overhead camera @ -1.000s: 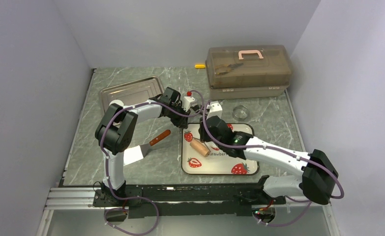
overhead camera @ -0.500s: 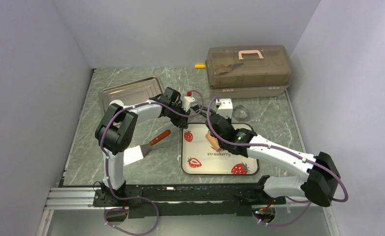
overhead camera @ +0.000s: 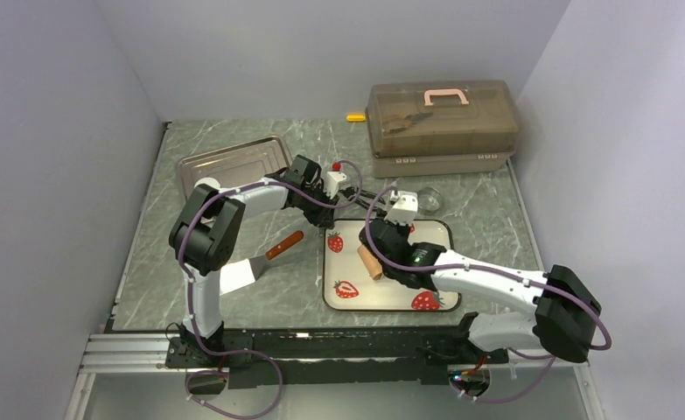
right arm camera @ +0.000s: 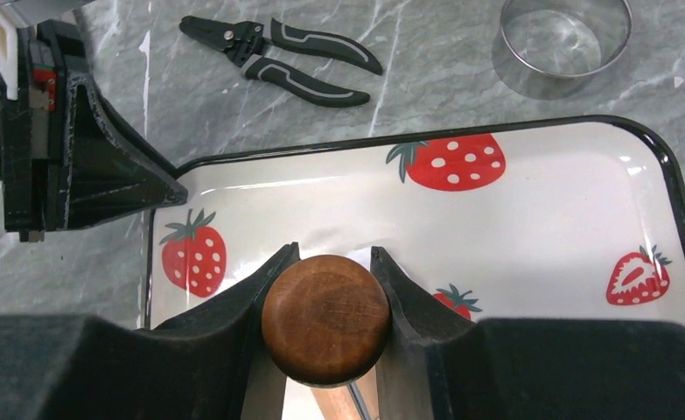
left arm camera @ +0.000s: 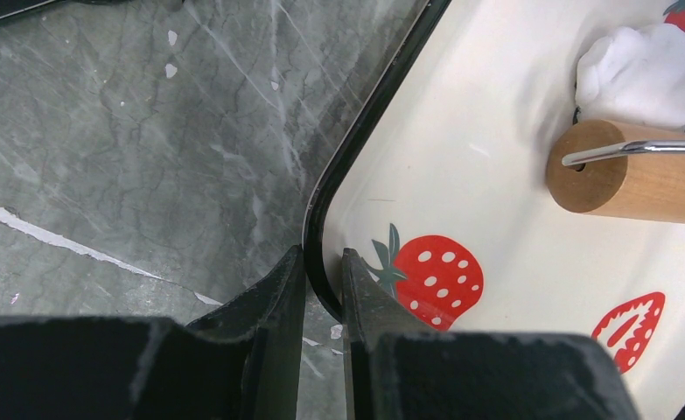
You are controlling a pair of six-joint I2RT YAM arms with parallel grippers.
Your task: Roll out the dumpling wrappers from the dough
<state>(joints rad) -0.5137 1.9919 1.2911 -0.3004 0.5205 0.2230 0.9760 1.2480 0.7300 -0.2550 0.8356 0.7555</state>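
Now left end effector (left arm camera: 323, 280) pinches the rim of the strawberry plate (left arm camera: 360, 136), right end effector (right arm camera: 330, 259) clamps the wooden roller (right arm camera: 325, 319)

Left arm: bent, reaching right; left hand (left arm camera: 322, 255) pinched on plate (left arm camera: 461, 175) rim. Right arm: stretched far-left; right hand (right arm camera: 332, 254) clamped around roller (right arm camera: 325, 319).

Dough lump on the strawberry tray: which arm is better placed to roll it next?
Right, likely: the right gripper holds the wooden roller next to the dough, while the left gripper pinches the tray rim.
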